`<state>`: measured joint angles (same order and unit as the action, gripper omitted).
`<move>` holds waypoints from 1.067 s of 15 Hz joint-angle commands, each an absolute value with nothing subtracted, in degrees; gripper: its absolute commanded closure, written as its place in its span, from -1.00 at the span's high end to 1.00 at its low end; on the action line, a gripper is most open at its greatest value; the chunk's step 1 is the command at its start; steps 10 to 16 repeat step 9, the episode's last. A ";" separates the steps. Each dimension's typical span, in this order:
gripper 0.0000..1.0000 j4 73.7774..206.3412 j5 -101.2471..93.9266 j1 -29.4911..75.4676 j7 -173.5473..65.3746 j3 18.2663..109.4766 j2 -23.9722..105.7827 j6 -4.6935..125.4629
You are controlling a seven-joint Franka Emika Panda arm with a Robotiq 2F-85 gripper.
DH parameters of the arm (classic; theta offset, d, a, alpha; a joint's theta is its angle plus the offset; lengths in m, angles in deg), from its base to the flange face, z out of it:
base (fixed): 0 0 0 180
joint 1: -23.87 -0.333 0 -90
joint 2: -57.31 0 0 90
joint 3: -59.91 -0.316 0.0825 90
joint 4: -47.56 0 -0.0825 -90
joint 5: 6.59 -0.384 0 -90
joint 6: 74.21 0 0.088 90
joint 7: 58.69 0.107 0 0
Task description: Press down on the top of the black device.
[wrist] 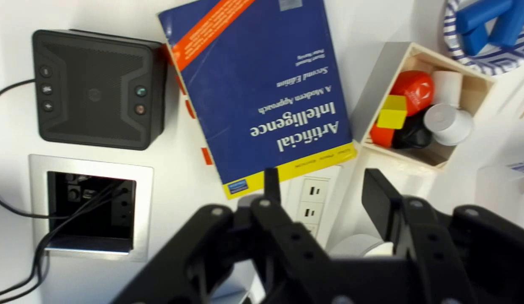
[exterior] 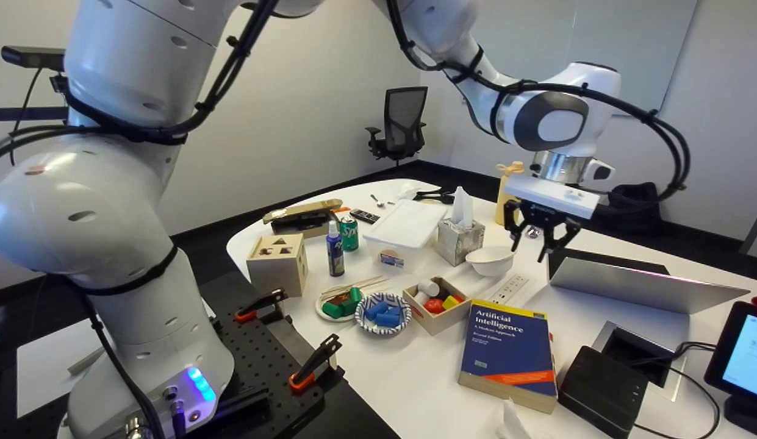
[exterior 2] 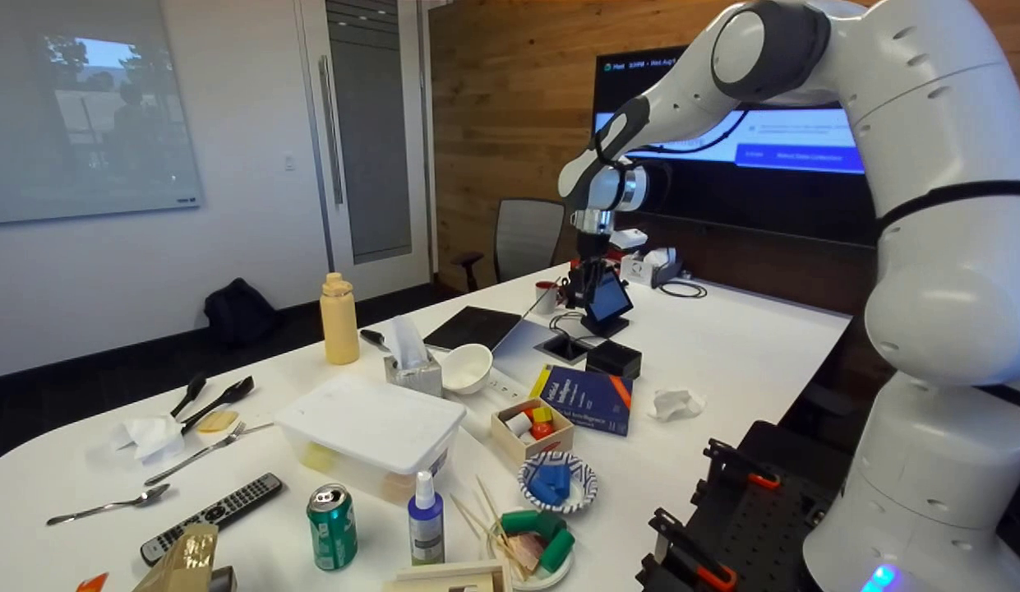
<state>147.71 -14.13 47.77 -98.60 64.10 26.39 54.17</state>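
Hovering above the white surface (exterior: 415,378), the hand (exterior: 528,253) points downward, its two fingers (wrist: 380,202) spread well apart and well away from the black device (wrist: 93,90). That device lies inward from the edge nearest the robot base (exterior: 152,369), its flat top, with small buttons along two sides, facing up. Just beside it lies the blue book (wrist: 262,88); whether the two touch, one cannot tell. A metal-framed cable recess (wrist: 143,202) is set into the surface by another side of the device, and in both exterior views the device sits between the book and the lit screen (exterior: 747,350). By the book's yellow-banded end stands a wooden box (wrist: 378,84) holding coloured pieces (wrist: 414,90). Close to the edge opposite the robot base, a yellow bottle (exterior 2: 339,325) stands upright; toward the surface's rounded corner are a wooden cube (exterior: 274,271) with cut-out holes and a green can (exterior: 349,233).
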 commanded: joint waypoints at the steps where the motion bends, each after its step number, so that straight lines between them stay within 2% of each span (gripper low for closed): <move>1: 0.72 160.64 -13.49 43.40 -95.78 63.22 37.03 54.78; 3: 1.00 165.59 -13.46 40.28 -93.24 62.55 40.76 55.72; 9: 1.00 176.37 -12.16 30.09 -79.22 59.61 49.06 57.64; 16: 1.00 176.37 -12.16 30.09 -79.22 59.61 49.06 57.64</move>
